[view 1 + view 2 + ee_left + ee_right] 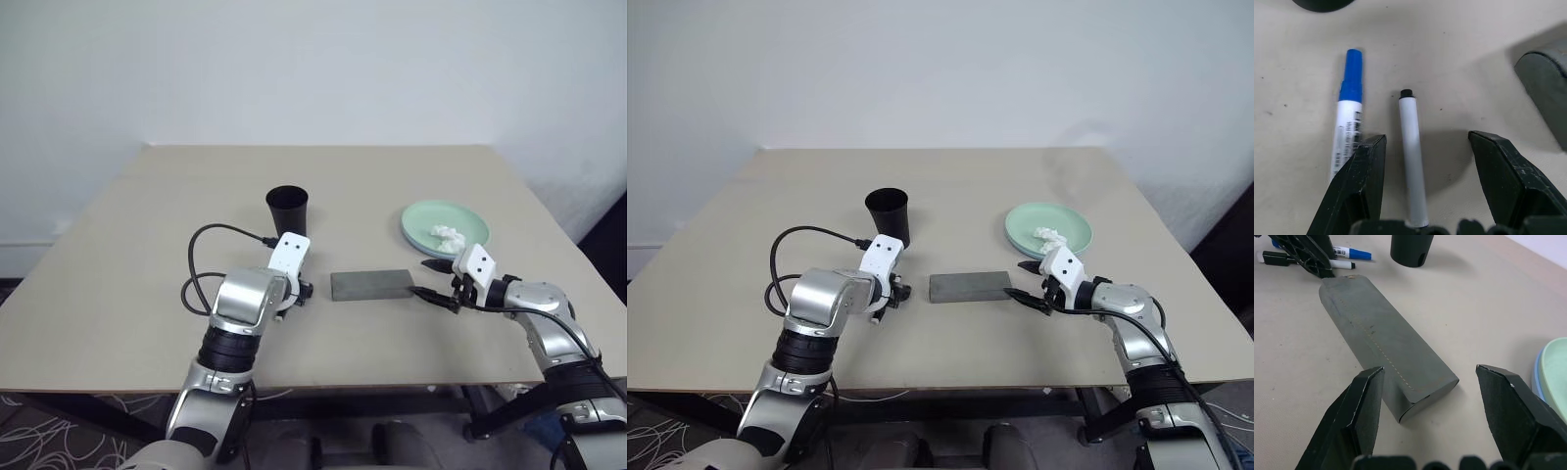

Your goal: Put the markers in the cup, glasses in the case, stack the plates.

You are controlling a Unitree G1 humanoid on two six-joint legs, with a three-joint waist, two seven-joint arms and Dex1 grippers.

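Observation:
Two markers lie side by side on the table: a blue-capped one [1349,112] and a white one with a black tip [1413,171]. My left gripper [1427,138] hangs open just above them, the white marker lying between its fingers. The black cup [287,208] stands upright just beyond. The grey case [370,284] lies shut at mid-table. My right gripper [427,278] is open at the case's right end, its fingers either side of that end. The mint green plate [460,217] sits on the light blue plate [1536,377]. The glasses are out of view.
A crumpled white tissue [449,235] lies on the green plate. A black cable [211,235] loops off my left wrist. The tan table [127,255] has open room on its left half and along the far side.

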